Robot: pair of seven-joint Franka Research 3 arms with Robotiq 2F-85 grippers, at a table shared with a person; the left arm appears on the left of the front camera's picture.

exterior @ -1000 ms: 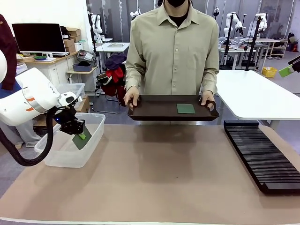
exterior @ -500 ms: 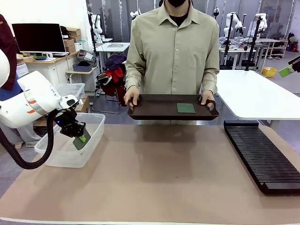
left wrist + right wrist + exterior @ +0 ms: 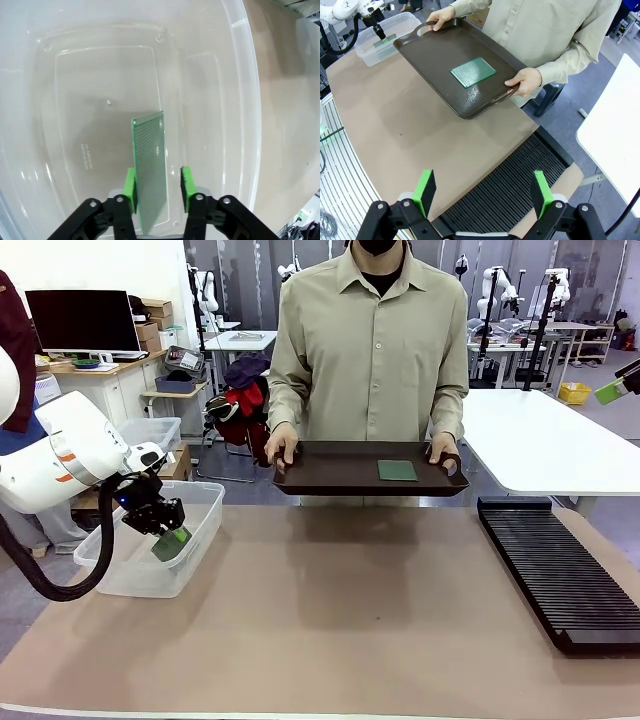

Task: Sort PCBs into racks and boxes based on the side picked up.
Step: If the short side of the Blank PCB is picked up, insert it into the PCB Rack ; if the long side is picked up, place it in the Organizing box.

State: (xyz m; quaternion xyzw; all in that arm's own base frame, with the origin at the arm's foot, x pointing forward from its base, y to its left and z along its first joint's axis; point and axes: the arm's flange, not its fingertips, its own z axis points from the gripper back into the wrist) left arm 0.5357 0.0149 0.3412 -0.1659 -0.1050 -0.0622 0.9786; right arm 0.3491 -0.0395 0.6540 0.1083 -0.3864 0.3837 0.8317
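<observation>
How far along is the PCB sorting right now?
Done: nothing yet; the rack holds no board. In hand: one PCB stands edge-on between the left gripper's open jaws, inside the box. Left: the second PCB, lying on the person's tray; the right gripper is open.

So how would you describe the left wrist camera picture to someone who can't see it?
A thin green PCB stands on edge between the parted green pads of the left gripper, seen from above inside a clear plastic tub. Tan table shows beside the tub.
</observation>
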